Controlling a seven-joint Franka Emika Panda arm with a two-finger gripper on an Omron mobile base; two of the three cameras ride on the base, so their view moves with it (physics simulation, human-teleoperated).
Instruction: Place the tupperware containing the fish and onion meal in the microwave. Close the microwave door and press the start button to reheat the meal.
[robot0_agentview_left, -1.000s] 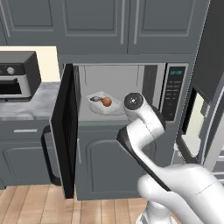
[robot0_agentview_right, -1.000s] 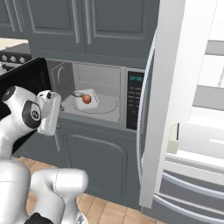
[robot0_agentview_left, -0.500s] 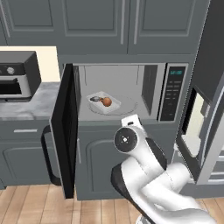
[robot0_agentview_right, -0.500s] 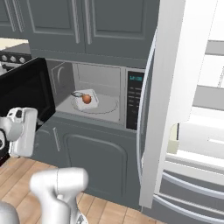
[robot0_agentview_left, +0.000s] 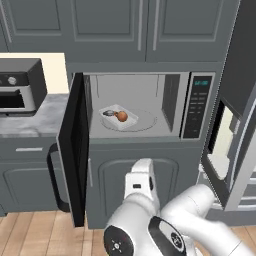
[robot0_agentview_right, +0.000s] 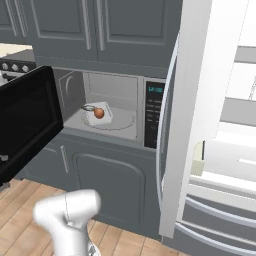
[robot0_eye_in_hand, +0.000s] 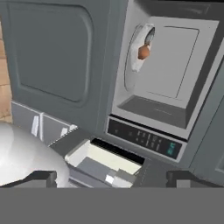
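Tupperware (robot0_agentview_left: 117, 118) sits inside the microwave (robot0_agentview_left: 145, 107), on the cavity floor, toward the left side near the hinge end. Same tray visible from the right base camera (robot0_agentview_right: 98, 114) and, rolled sideways, from the hand camera (robot0_eye_in_hand: 136, 53). Fish and onion meal (robot0_agentview_left: 119, 116) lies in the tray: orange-brown onion (robot0_agentview_right: 99, 113) with the dark fish (robot0_agentview_left: 108, 113) just beside it, on the side away from the control strip.

Microwave door (robot0_agentview_left: 73, 150) stands swung fully open, hinged at the left edge of the cavity; from the right base camera its black window (robot0_agentview_right: 26, 120) faces outward. Control strip (robot0_agentview_left: 197, 106) with teal display is at the right of the cavity.

Gripper (robot0_eye_in_hand: 111, 177): two dark fingertips (robot0_eye_in_hand: 38, 178) far apart at the bottom of the hand view, jaws wide, nothing between them. Hand camera points at the microwave from about its level, view rolled. Arm (robot0_agentview_left: 137, 210) is folded low in front of the cabinet door (robot0_agentview_left: 132, 182) under the microwave.

Toaster oven (robot0_agentview_left: 20, 85) on the counter (robot0_agentview_left: 35, 120) left of the microwave. Refrigerator door (robot0_agentview_right: 187, 115) open to its right.
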